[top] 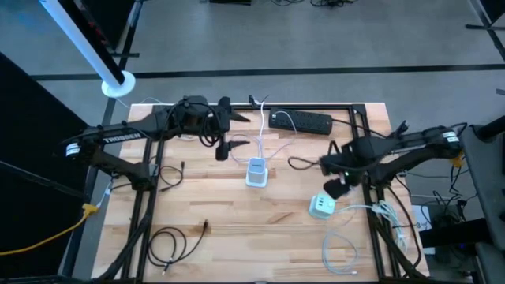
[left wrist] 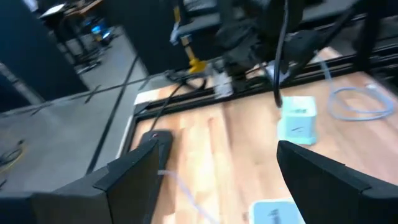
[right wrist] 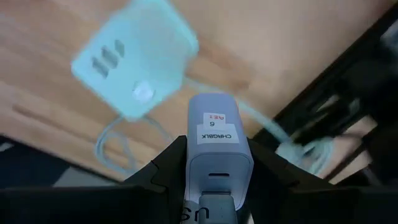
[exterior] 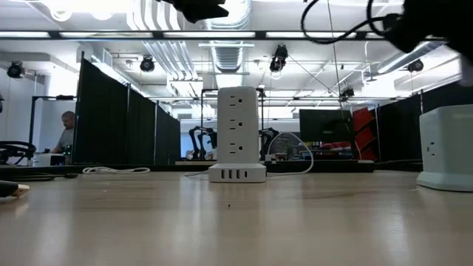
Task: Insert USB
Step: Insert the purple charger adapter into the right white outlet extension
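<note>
1. Clamped between the right gripper's (right wrist: 214,180) 2 dark fingers (right wrist: 165,171) sits a white charger block (right wrist: 214,146) with a label reading "CHRGBLK 6" and a slot-shaped port on its face; a cable plugs into it at the near end.
2. Just beyond it, on the wooden table (top: 197,197), lies a pale cube-shaped power strip (top: 322,207), with a white cord (top: 339,248) coiled near it.
3. At the table's centre stands a white tower power strip (top: 257,172), upright, with 4 ports along its base in the low view.
4. Left gripper (top: 223,148) hangs above the table beside the tower, its fingers (left wrist: 124,171) spread wide and holding nothing.
5. Along the far edge lies a black power strip (top: 301,121).
</note>
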You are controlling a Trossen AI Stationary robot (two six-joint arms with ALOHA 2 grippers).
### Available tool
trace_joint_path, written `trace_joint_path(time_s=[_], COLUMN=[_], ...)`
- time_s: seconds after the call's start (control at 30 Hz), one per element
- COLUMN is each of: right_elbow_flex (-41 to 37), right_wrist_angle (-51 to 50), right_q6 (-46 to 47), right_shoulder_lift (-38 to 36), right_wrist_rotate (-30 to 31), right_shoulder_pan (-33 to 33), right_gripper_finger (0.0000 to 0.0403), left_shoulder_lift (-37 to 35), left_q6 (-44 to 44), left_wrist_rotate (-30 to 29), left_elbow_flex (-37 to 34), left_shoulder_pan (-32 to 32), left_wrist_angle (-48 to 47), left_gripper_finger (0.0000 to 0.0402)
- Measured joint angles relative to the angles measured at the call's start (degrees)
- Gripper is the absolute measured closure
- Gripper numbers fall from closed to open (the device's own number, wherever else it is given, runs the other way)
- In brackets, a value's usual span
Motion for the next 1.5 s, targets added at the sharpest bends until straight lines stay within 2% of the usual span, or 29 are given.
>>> trace_joint_path(time_s=[0.13, 0.27, 0.33, 0.47, 0.57, 0.77, 1.03, 1.13, 1.23, 1.37, 1.5], right_elbow_flex=[-3.4, -9.25, -12.86, -18.75, -21.61, -21.94, -21.04, -21.07, -21.29, -23.54, -27.82], right_wrist_angle=[3.08, 12.47, 15.84, 22.2, 25.72, 36.76, 35.69, 35.31, 33.68, 33.26, 35.2], right_q6=[5.92, 8.01, 9.58, 11.98, 12.51, 6.21, 5.5, 2.61, 2.02, 8.88, 15.3], right_shoulder_lift=[-0.38, -0.38, -0.36, -0.36, -0.35, -0.34, -0.36, -0.36, -0.36, -0.34, -0.3], right_wrist_rotate=[-0.39, 0.05, 1.79, 5.82, 10.01, 22.37, 24.43, 30.17, 39.18, 49.4, 52.93], right_shoulder_pan=[7.35, 12.41, 14.64, 17.76, 18.68, 18.92, 25.48, 31.15, 37.58, 44.82, 49.02], right_gripper_finger=[0.0288, 0.0288, 0.0288, 0.0288, 0.0288, 0.0288, 0.0288, 0.0288, 0.0288, 0.0288, 0.0288], left_shoulder_lift=[0.84, 3.79, 5.4, 8.17, 10.51, 19.23, 32.15, 35.39, 37.28, 38.07, 38.05], left_q6=[-0.47, -6.14, -9.35, -12.91, -17.26, -24.63, -30.77, -31.96, -32.7, -32.69, -32.5], left_wrist_rotate=[1.86, 1.12, -2.46, -14.58, -20.46, -24.09, -24.75, -24.77, -24.78, -26.4, -28.22], left_elbow_flex=[0.0, -0.02, -0.04, 1.4, 4.64, 13.25, 23.43, 24.62, 25.22, 25.29, 25.35], left_shoulder_pan=[-2.06, -3.88, -5.52, -9.67, -12.69, -18.24, -22.42, -23.77, -24.92, -25.48, -25.44], left_wrist_angle=[0.12, -0.23, -0.18, -0.97, -2.0, -7.92, -15.49, -15.45, -15.43, -15.5, -15.27], left_gripper_finger=[0.009, 0.009, 0.009, 0.009, 0.009, 0.009, 0.009, 0.009, 0.009, 0.009, 0.009])
